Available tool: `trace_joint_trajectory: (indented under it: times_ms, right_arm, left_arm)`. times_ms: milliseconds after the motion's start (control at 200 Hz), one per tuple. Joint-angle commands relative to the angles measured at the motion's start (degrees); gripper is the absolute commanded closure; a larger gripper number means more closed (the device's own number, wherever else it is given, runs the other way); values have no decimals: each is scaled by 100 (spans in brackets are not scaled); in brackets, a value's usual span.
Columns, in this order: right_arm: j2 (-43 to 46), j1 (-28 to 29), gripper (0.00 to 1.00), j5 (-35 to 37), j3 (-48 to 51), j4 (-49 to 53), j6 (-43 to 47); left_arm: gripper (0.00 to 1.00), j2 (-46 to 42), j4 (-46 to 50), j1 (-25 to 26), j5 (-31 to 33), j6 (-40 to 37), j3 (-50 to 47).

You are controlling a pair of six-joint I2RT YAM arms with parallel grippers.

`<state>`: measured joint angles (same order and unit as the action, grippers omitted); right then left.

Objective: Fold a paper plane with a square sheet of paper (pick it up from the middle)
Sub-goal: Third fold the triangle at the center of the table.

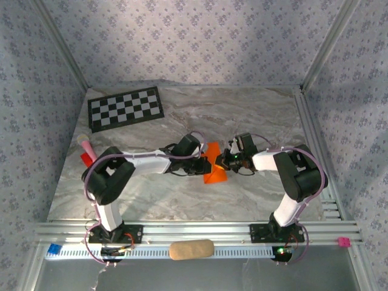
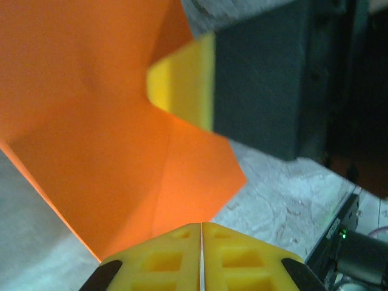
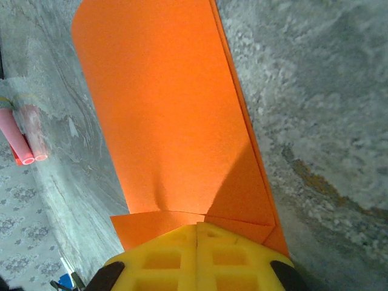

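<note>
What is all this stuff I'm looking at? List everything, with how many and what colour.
orange paper: one, bright orange, creased, mid-table between the grippers
checkerboard sheet: one, black and white, far left of table
red and pink object: one, left table edge
oblong pad: one, tan, near rail, centre
blue block: one, near-left rail
pink block: one, near-right rail
table: one, grey marble
left gripper: yellow fingers, slightly open near the paper
right gripper: yellow fingers, shut on the paper
</note>
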<state>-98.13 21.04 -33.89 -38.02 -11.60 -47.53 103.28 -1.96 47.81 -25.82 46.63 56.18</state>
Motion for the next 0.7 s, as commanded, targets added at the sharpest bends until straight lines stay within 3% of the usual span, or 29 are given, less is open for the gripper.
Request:
trace_joint_trajectory:
  times_ms: [0, 330, 700]
  right_arm:
    - [-128, -7, 98, 594, 190, 631, 150]
    - [-125, -10, 98, 613, 206, 624, 152]
    - [-76, -10, 98, 628, 221, 673, 161]
  left_arm:
    - [89, 295, 30, -19, -268, 69, 235]
    - [90, 489, 530, 255, -351, -168, 198]
    - [89, 425, -78, 513, -418, 327, -463]
